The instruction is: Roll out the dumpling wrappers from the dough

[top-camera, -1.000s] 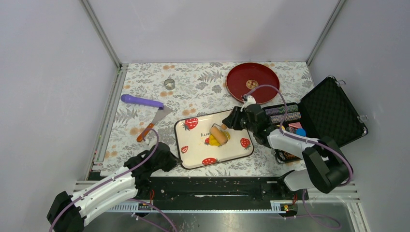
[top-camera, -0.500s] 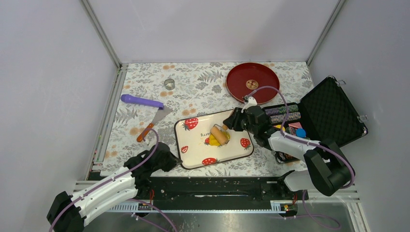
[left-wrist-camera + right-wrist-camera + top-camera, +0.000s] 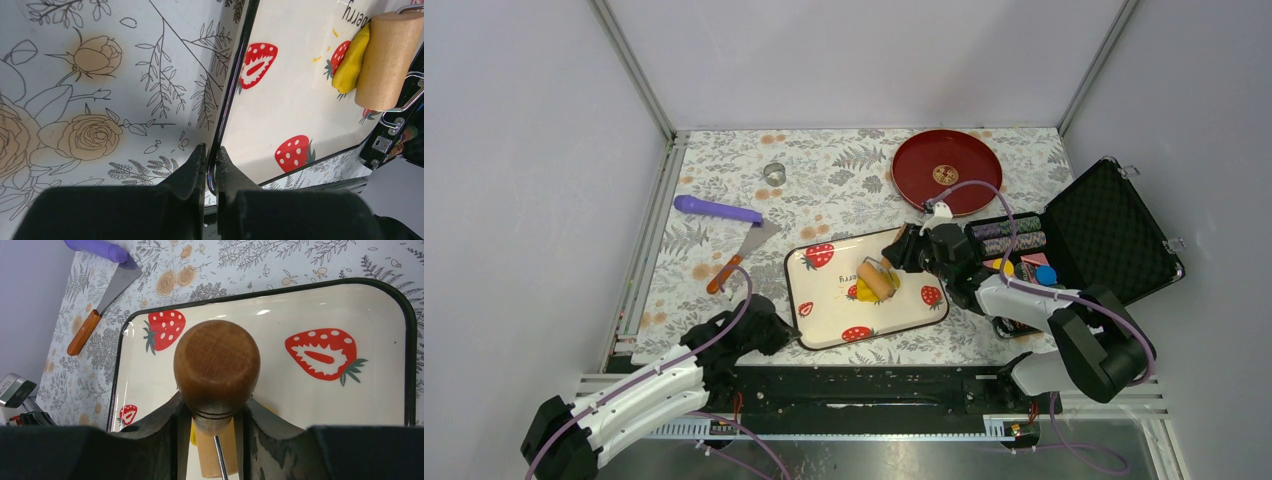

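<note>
- The strawberry tray (image 3: 824, 300) lies on the floral cloth (image 3: 844, 185)
- The right gripper (image 3: 904, 250) is at the tray's far-right edge, its jaws closed around the wooden handle of the roller (image 3: 875, 279)
- The left gripper (image 3: 769, 330) is pinched tight on the tray's near-left rim
- The roller's drum rests near the tray's middle
- The dough (image 3: 865, 293), a small yellow lump at the tray's middle, pokes out from under the drum's near-left side
</note>
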You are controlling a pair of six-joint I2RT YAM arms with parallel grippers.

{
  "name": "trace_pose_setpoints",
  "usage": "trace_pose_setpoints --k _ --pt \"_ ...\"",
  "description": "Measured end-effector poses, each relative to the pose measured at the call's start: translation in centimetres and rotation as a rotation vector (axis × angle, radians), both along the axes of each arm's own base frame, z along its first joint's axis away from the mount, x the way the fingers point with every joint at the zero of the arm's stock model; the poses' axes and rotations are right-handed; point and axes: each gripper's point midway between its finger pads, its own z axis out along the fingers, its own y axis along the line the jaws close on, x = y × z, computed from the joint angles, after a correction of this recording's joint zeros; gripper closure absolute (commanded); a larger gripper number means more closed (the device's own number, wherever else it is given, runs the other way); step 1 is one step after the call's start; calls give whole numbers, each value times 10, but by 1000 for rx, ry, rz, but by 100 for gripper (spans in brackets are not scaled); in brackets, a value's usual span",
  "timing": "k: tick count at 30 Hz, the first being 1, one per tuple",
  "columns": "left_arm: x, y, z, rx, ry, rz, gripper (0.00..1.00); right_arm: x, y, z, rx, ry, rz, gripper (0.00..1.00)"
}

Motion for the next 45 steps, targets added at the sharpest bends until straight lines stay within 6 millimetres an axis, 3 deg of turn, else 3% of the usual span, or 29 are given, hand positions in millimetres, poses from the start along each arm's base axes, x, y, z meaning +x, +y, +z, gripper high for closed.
trace_pose_setpoints --k 33,45 --pt "0 0 0 1 0 2 100 -7 15 -6 58 -32 -8 100" --pt "0 0 0 1 1 2 100 -40 41 -17 129 89 102 100"
